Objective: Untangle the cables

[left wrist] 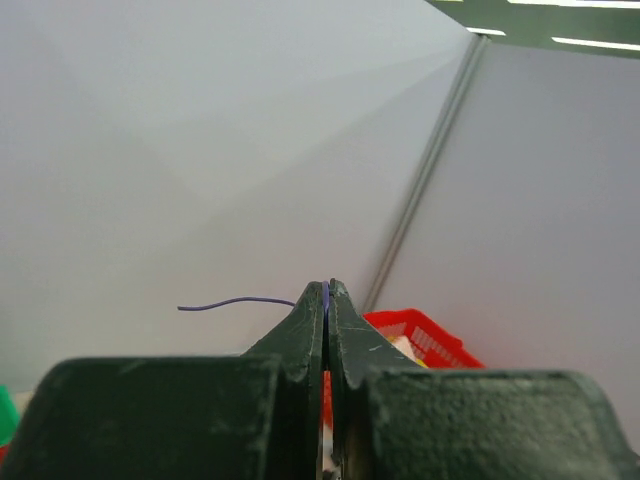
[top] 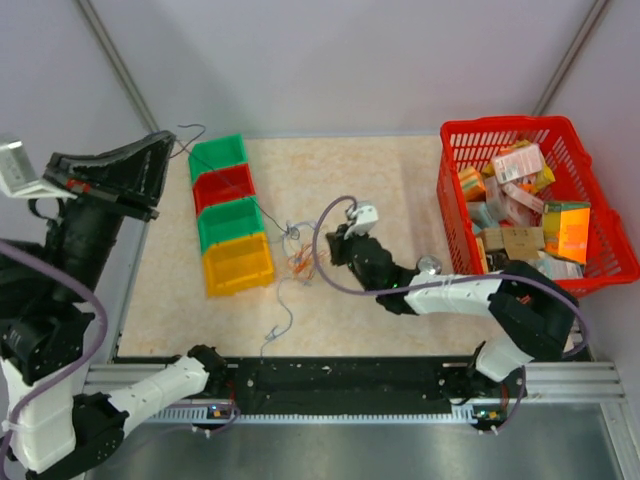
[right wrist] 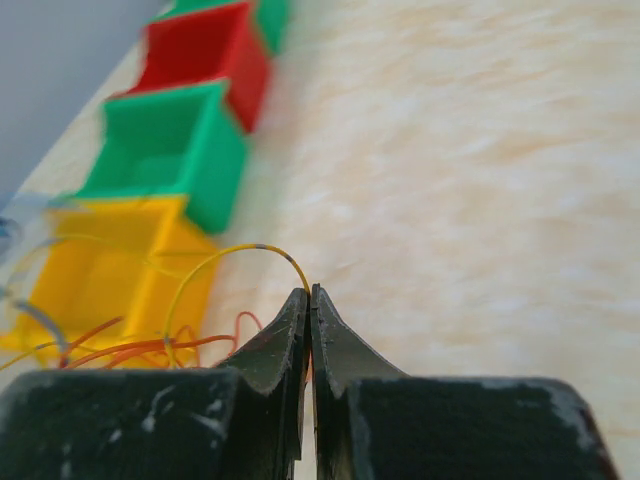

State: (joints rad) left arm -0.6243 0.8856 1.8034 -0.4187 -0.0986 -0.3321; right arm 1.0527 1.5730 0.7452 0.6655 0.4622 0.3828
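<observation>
Plainly, left jaws tight on purple cable, right jaws on yellow cable.

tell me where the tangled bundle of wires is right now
In the top view the cables lie mid-table, just right of the yellow bin and at the tips of the right gripper, which is shut on one yellow strand.

Walls: plain pale grey panels at the back and both sides — matte, unmarked.
Corner posts: slim grey metal, slanting in the top view.
Surface: beige, speckled like stone.
Near edge: ridged aluminium rail.
Light: ceiling strips — bright, overhead.
</observation>
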